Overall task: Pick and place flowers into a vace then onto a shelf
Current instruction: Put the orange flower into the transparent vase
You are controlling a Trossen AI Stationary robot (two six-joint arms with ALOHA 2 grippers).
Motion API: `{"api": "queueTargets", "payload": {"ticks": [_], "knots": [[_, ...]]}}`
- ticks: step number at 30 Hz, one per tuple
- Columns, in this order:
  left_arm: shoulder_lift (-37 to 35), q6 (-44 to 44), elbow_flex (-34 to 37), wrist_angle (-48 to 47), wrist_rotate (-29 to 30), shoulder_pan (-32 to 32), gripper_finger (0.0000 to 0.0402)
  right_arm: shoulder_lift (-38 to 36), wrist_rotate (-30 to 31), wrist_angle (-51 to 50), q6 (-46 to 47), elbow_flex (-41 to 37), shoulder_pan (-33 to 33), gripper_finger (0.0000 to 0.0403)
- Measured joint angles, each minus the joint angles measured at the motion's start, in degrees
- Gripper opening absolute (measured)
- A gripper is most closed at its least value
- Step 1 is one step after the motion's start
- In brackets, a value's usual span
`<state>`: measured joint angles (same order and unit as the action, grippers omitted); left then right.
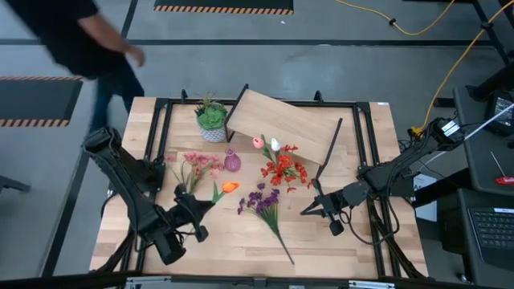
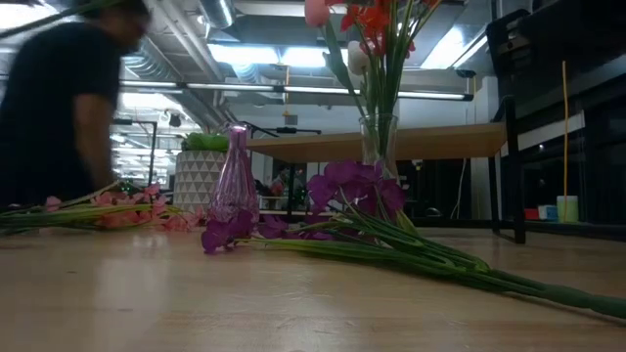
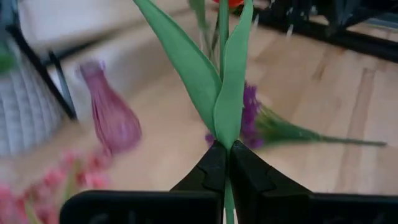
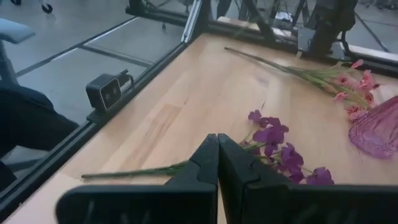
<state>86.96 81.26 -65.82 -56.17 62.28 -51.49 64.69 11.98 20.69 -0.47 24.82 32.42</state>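
My left gripper (image 1: 199, 205) is at the table's near left, shut on an orange tulip (image 1: 230, 187) with long green leaves (image 3: 214, 74). My right gripper (image 1: 307, 210) waits shut and empty at the near right, its fingers (image 4: 217, 149) to the right of the purple clusters (image 1: 263, 201) lying flat on the table. A clear vase (image 2: 380, 142) with red clusters and pink and white tulips (image 1: 281, 167) stands mid-table. Pink blossoms (image 1: 197, 167) lie on the left. The wooden shelf (image 1: 281, 122) stands at the far side. My left gripper pinches the orange tulip's thin green stalk (image 3: 225, 148) between its two fingers, just below where the leaves split off. The stalk runs along the fingers and out past their tips, with the blossom (image 3: 227, 2) pointing toward the table's right.
A small purple glass vase (image 1: 232, 161) stands beside the pink blossoms. A spiky green plant in a white pot (image 1: 212, 122) sits at the shelf's left end. A person (image 1: 88, 40) moves past the table's far left corner. Bare tabletop lies along the near edge (image 1: 241, 249).
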Motion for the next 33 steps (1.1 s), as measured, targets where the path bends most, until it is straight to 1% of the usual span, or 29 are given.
{"api": "queueTargets", "payload": {"ticks": [3,5,10,12,15,18,23,26,28,30,31,33], "knots": [[0.0,-5.4,0.0,2.9,1.5,0.7,0.0004,0.0,0.0,2.1,0.0,0.0,0.0,0.0003],[0.0,-10.0,0.0,6.5,2.0,1.1,0.0004,0.0,0.0,3.1,0.2,0.0,0.0,0.0003],[0.0,-27.5,0.0,19.8,2.1,1.4,0.0004,0.0,0.0,5.8,1.9,0.0,0.0,0.0003],[0.0,-34.2,0.0,25.0,0.5,2.2,0.0004,0.0,0.0,7.3,1.6,0.0,0.0,0.0003],[0.0,-43.9,0.0,32.0,-3.9,4.2,0.0004,0.0,0.0,11.5,1.8,0.0,0.0,0.0003],[0.0,-52.5,0.3,38.0,-10.2,6.8,0.0004,0.0,0.0,15.5,1.6,0.0,0.0,0.0003],[0.1,-63.6,2.6,47.3,-17.0,11.3,0.0003,0.3,0.0,15.4,1.8,0.0,0.1,0.0003],[0.1,-72.1,5.1,57.9,-23.1,13.8,0.0003,1.9,0.0,15.8,1.9,0.0,0.3,0.0003],[0.1,-77.8,7.1,66.0,-29.4,15.9,0.0003,3.7,0.1,18.6,1.4,0.0,0.3,0.0003],[0.1,-81.2,8.5,72.0,-34.8,18.0,0.0003,5.5,0.1,21.0,-0.1,0.1,0.3,0.0003],[0.0,-82.2,9.2,74.0,-36.5,19.0,0.0003,6.3,0.3,21.2,-1.4,0.6,0.3,0.0003],[0.1,-84.5,10.3,76.8,-38.1,20.4,0.0003,7.3,1.0,21.1,-3.1,1.8,0.3,0.0003]]}}
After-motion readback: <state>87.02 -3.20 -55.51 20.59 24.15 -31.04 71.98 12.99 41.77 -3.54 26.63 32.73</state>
